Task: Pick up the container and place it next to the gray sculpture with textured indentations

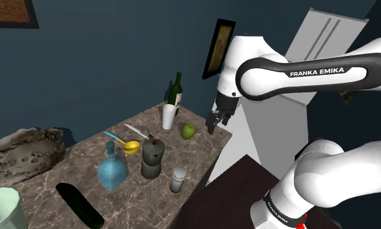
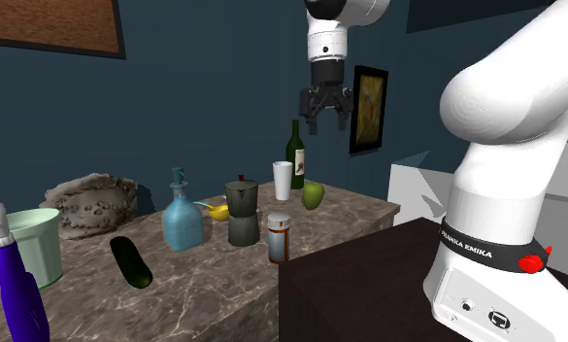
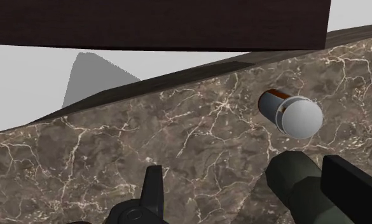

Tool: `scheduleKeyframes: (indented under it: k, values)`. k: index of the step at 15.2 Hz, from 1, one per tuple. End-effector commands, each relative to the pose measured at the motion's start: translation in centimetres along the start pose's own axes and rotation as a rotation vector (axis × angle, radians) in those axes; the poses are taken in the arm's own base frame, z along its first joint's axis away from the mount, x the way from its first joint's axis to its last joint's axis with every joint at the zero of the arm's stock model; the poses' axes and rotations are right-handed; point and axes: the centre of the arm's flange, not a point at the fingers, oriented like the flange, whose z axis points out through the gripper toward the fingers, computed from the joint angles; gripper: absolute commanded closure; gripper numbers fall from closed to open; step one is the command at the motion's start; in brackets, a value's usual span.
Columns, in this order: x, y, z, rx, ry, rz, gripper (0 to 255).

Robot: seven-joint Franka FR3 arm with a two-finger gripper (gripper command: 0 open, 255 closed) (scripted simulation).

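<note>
Marble counter bears the white-capped container; end effector hovers well above, empty.

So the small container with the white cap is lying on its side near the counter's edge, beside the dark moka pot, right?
Not lying: the container stands upright, cap on top, near the edge of the counter, beside the dark moka pot. The second exterior view shows it.

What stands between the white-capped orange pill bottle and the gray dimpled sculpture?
In the shoulder view, a dark grey moka pot and a blue glass flask stand between the white-capped pill bottle and the gray dimpled sculpture; the second exterior view agrees.
</note>
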Motion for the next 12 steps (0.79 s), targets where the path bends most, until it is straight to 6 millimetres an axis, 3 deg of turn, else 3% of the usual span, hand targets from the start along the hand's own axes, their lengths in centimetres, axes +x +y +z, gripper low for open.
scheduleKeyframes:
  k: [1,12]
  values:
    - [0.3,-1.3,2.0,0.006,0.006,0.006,0]
    - [2.6,-9.2,13.6,0.037,0.019,0.032,0]
